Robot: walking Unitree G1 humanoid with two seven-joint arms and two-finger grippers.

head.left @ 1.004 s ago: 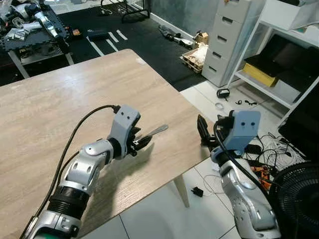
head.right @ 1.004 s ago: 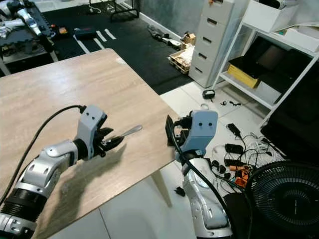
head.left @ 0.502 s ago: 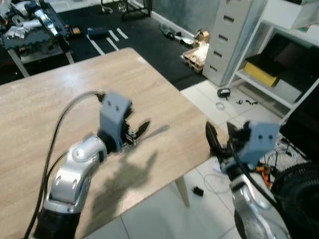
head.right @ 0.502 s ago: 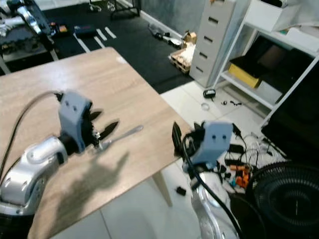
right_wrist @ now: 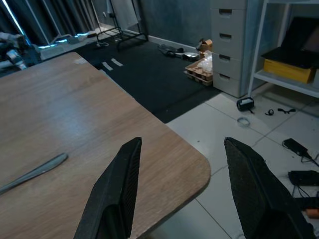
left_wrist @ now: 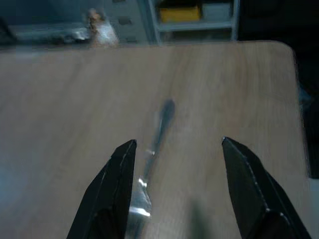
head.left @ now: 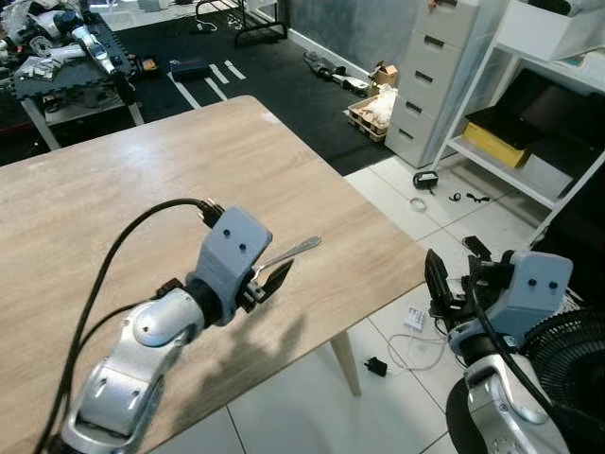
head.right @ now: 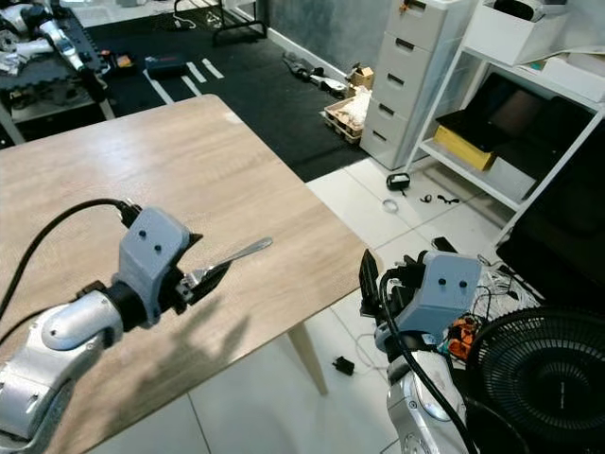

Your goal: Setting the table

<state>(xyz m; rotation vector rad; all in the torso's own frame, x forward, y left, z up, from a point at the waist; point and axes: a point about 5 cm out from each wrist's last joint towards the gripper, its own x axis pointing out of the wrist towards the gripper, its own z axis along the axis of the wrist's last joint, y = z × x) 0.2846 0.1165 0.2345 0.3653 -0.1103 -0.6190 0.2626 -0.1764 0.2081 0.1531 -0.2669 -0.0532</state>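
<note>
Lying between left gripper (left_wrist: pixel 174 189) jaws (spread wide): fork (left_wrist: pixel 154 144), on table (head.left: pixel 113 189).

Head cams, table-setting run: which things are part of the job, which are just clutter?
Job:
- fork lying on the wooden table
- left gripper, open above it

Clutter:
- white drawer unit
- black fan
- cables on the floor

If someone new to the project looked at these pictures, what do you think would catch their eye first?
Most likely the left gripper, hovering open over the wooden table with a piece of silver cutlery lying on the wood between its fingers, the handle pointing toward the table's far edge. Next, the right gripper, open and held off the table's corner above the white tiled floor, with scattered cables and a black fan nearby.
</note>
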